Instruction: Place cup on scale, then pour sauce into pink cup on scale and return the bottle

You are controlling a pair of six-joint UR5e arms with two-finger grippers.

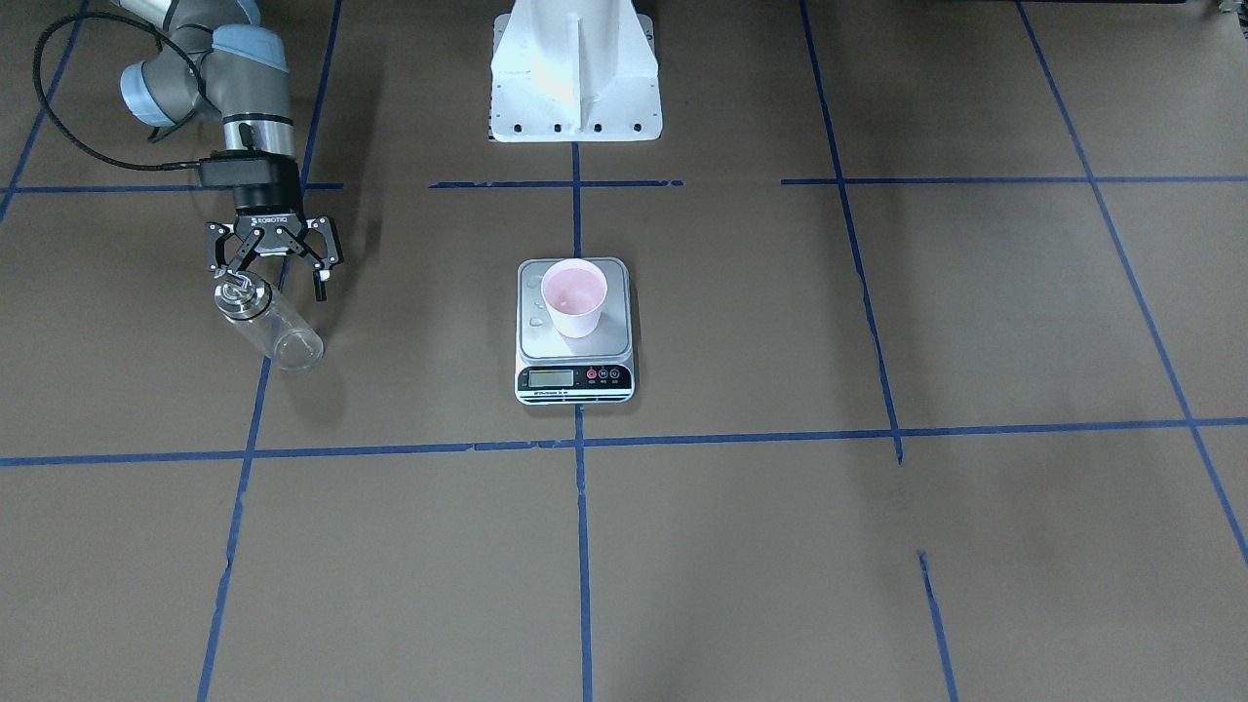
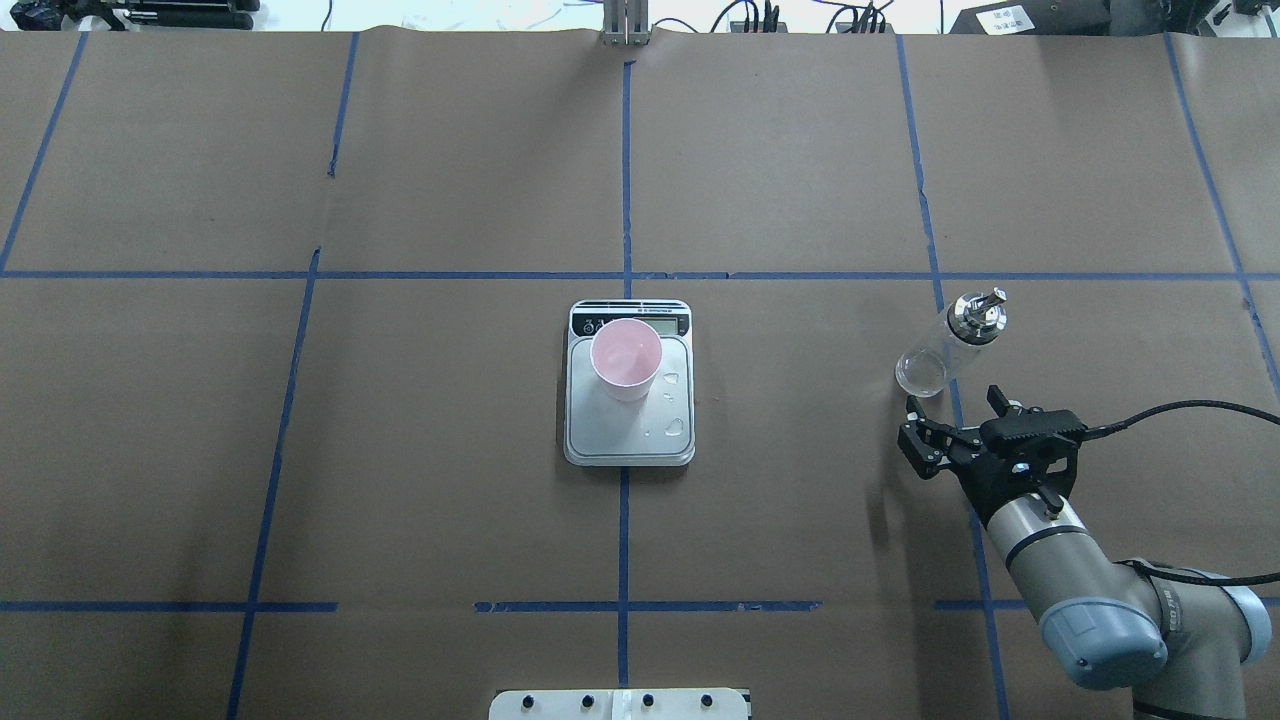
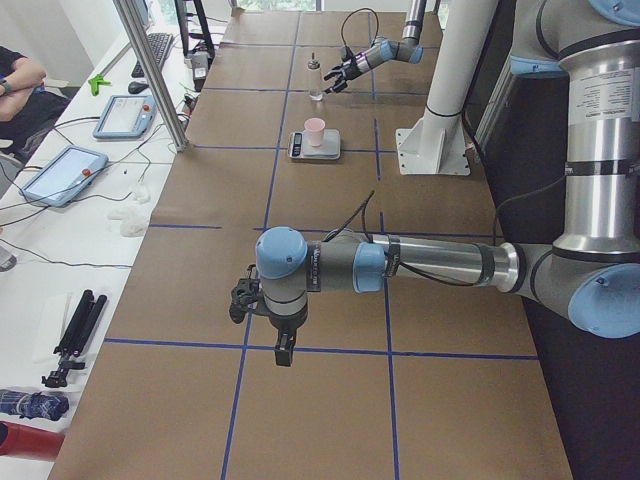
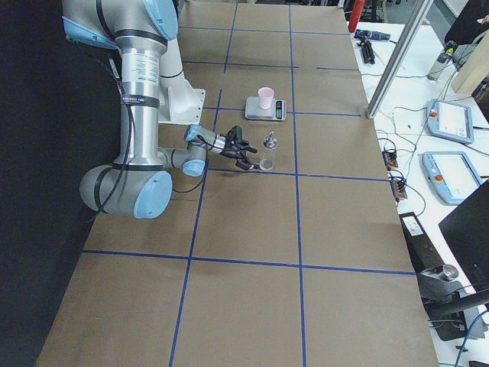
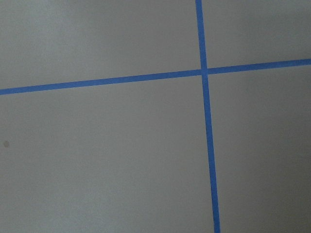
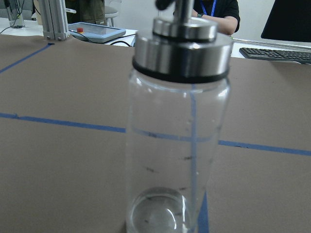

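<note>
**One brand name legible, the rest too small**

The word "ROBOTIQ" is printed in white on the black body of the right gripper (image 1: pixel 270 275) and can be read in the upper left of the front-facing view. On the black front strip of the scale (image 1: pixel 531 341), just below the middle of that view, a grey display (image 1: pixel 551 377) is seen, but no digits can be made out on it. The marks on the round buttons (image 1: pixel 603 373) beside it are too small to be read. Small print is carried on the upright tubes of the right arm (image 4: pixel 131 84) and the left arm (image 3: pixel 598 98) in the side views, but it cannot be deciphered.
</note>
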